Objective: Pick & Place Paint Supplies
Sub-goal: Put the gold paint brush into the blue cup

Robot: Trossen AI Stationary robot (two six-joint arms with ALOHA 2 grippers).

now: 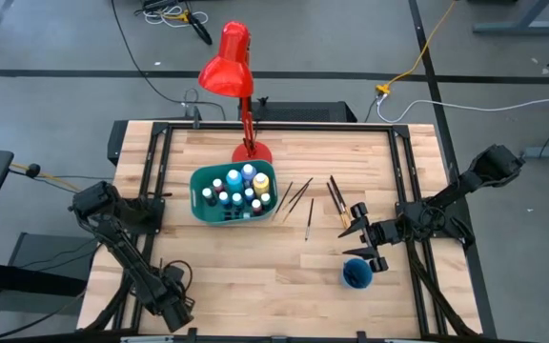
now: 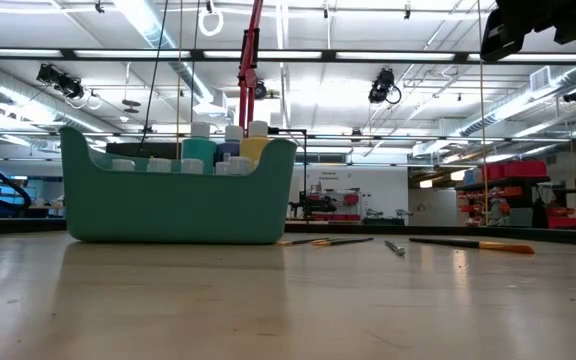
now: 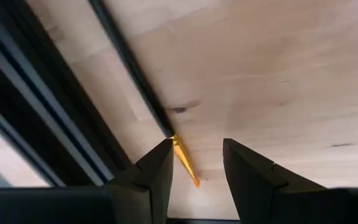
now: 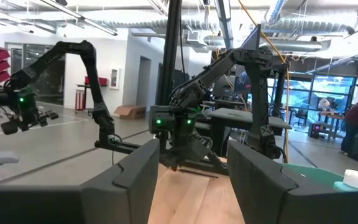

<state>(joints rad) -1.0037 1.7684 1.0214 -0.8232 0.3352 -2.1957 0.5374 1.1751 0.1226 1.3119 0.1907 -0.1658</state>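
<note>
Hovering over wood table [image 1: 255,276], right gripper [image 1: 362,246] open, seemingly empty; workshop room behind.

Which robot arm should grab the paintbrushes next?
Probably the left. The right gripper hangs open just beside the loose paintbrushes and blue cup, while the left gripper moves low over a paintbrush near the table's near-left corner.

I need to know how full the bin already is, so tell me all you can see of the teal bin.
The teal bin is a rounded rectangular tub that looks like plastic, standing upright on the wooden table just in front of the red lamp's base. White-capped paint bottles stand upright inside, crowding most of it. Paintbrushes lie apart on its right. No gripper touches it.
</note>
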